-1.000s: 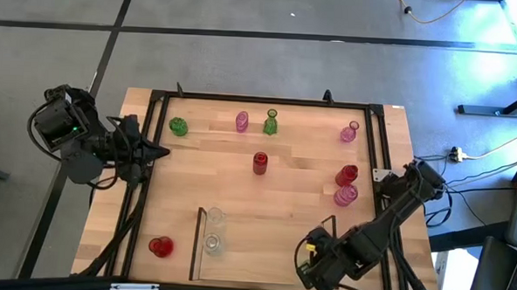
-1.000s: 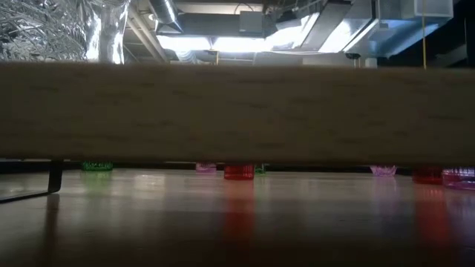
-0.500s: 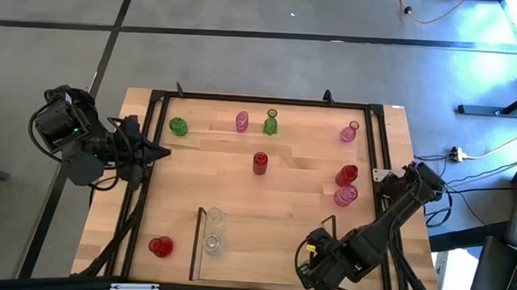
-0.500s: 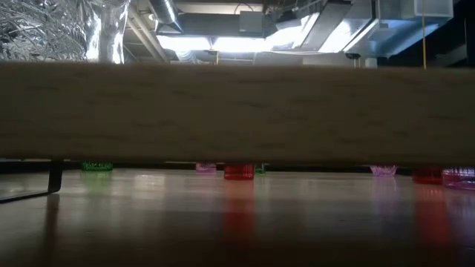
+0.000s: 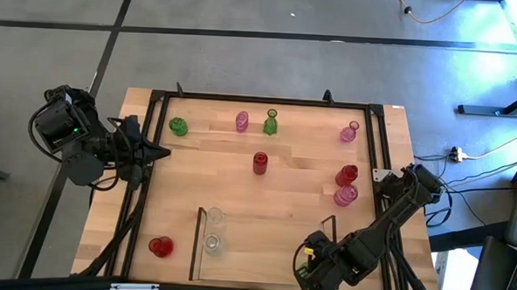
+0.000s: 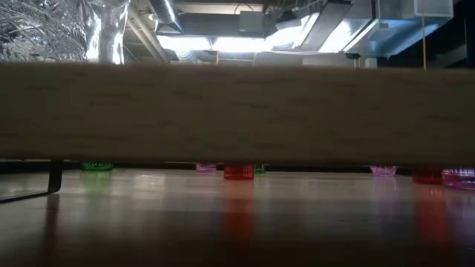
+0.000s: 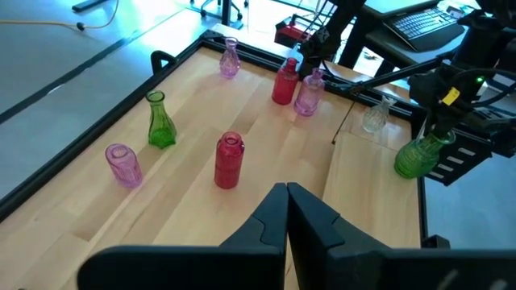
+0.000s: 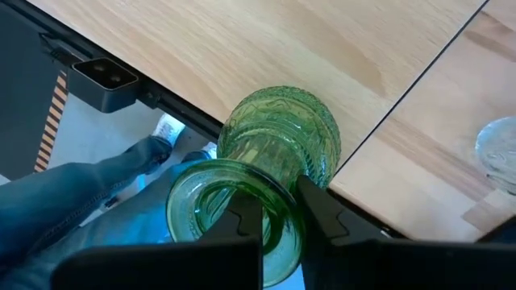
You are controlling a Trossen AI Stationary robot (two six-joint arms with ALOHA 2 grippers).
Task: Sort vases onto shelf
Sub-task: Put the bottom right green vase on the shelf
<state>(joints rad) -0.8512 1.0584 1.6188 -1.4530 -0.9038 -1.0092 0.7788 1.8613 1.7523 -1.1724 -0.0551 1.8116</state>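
My right gripper [image 8: 282, 213] is shut on a green round-bodied vase [image 8: 278, 137] over the table's near edge, by the shelf's [image 5: 262, 272] right end. Two clear vases [image 5: 213, 230] stand on the shelf floor at its left end. Pink, red and green vases [image 5: 259, 162] stand on their bases across the far half of the table, and a red one [image 5: 160, 246] stands left of the shelf. At the table's left edge my left gripper [image 7: 286, 201] is shut on nothing. My right gripper holds the green vase at its mouth rim [image 8: 266, 189], with one finger [image 8: 244, 225] over the mouth opening and the other [image 8: 321, 216] outside the neck. The fingers come steeply from above. The vase hangs below them, tilted, lifted clear [image 7: 418, 157].
A black frame [image 5: 260, 99] runs around the tabletop. In the low view a wooden board [image 6: 237, 111] hides all but the vases' bases. A person's legs [image 8: 81, 193] show below the near edge in the right wrist view. Bare wood lies at the shelf's middle and right.
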